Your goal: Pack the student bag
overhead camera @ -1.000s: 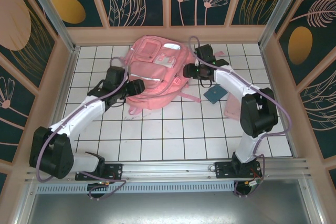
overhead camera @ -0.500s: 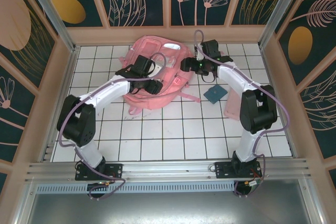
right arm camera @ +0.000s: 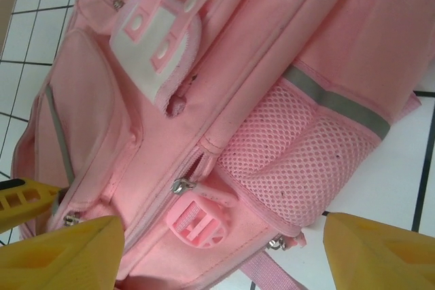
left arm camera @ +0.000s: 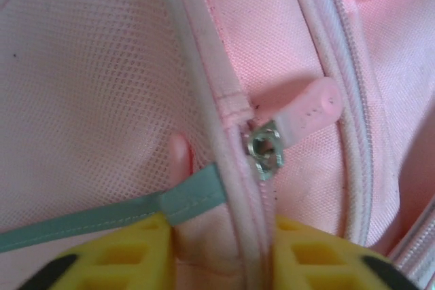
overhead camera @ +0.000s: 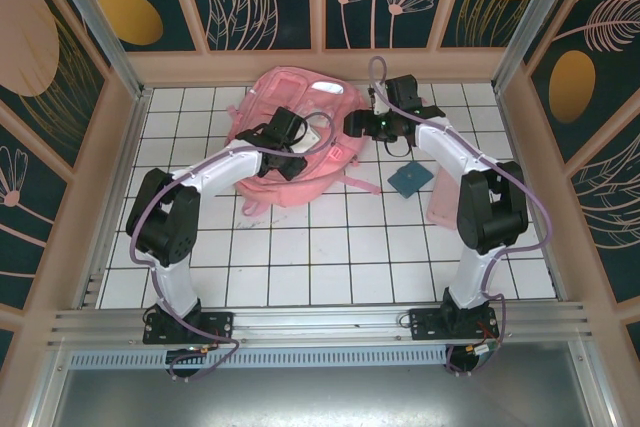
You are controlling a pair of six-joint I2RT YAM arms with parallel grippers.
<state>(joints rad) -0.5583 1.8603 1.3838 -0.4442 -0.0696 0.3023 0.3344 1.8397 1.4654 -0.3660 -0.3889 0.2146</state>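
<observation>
The student bag [overhead camera: 275, 117], a soft pink backpack, lies at the back of the tiled table. My left gripper [overhead camera: 291, 154] is down on its front. In the left wrist view that gripper [left arm camera: 223, 256] is closing on a raised fold of the bag's fabric along a zipper seam, just below the metal zipper slider [left arm camera: 265, 152] and its pink pull tab [left arm camera: 309, 110]. My right gripper [overhead camera: 362, 128] hovers at the bag's right side. Its yellow fingers [right arm camera: 61, 252] stand wide open, with the mesh side pocket [right arm camera: 299, 157], a pink buckle [right arm camera: 197, 223] and a zipper slider [right arm camera: 180, 185] beyond them.
A dark teal notebook [overhead camera: 410, 180] lies on the tiles right of the bag. A pink item [overhead camera: 441, 207] sits by the right arm. Pink straps [overhead camera: 360, 184] trail from the bag. Wooden walls [overhead camera: 100, 177] close the table on three sides.
My left arm swung down and rightward onto the bag's front and its jaws are closing on the fabric. My right gripper shifted slightly toward the back and opened wider.
</observation>
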